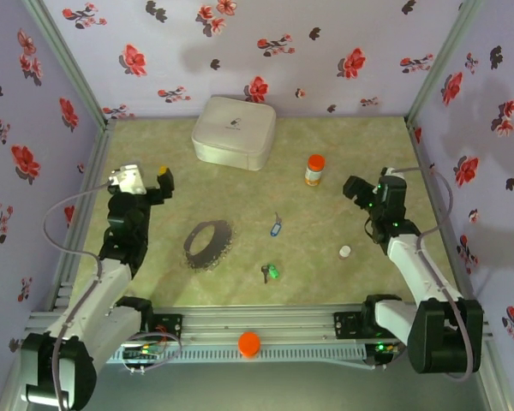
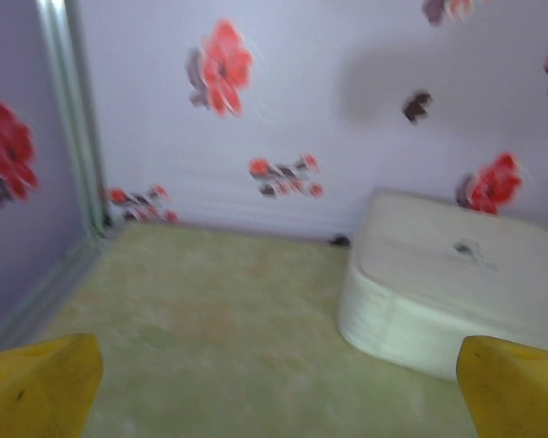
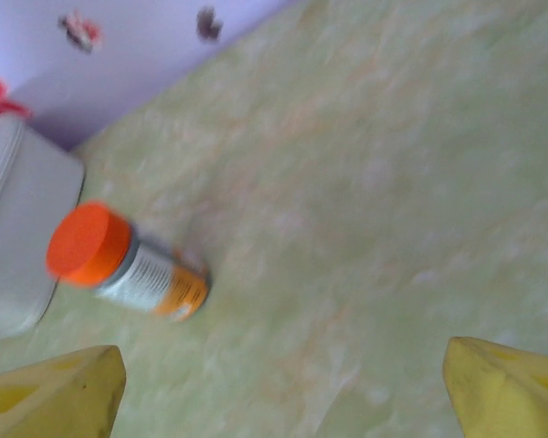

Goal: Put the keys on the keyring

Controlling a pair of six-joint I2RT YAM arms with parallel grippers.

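Note:
The keyring [image 1: 207, 244] is a dark floppy loop lying flat on the mat, left of centre. The blue-headed key [image 1: 276, 227] lies to its right, and the green-headed key [image 1: 270, 272] is nearer the front edge. My left gripper [image 1: 160, 182] is raised at the left, back from the loop, with its yellow fingers [image 2: 38, 383] spread wide and nothing between them. My right gripper [image 1: 357, 190] is raised at the right, beyond the keys. It is open too, its yellow fingertips [image 3: 507, 388] far apart over bare mat.
A white rounded box [image 1: 234, 131] sits at the back centre [image 2: 457, 283]. An orange-capped bottle [image 1: 314, 169] stands right of it and shows in the right wrist view [image 3: 119, 260]. A small white cap [image 1: 345, 252] lies near the right arm. An orange knob [image 1: 249, 343] sits on the front rail.

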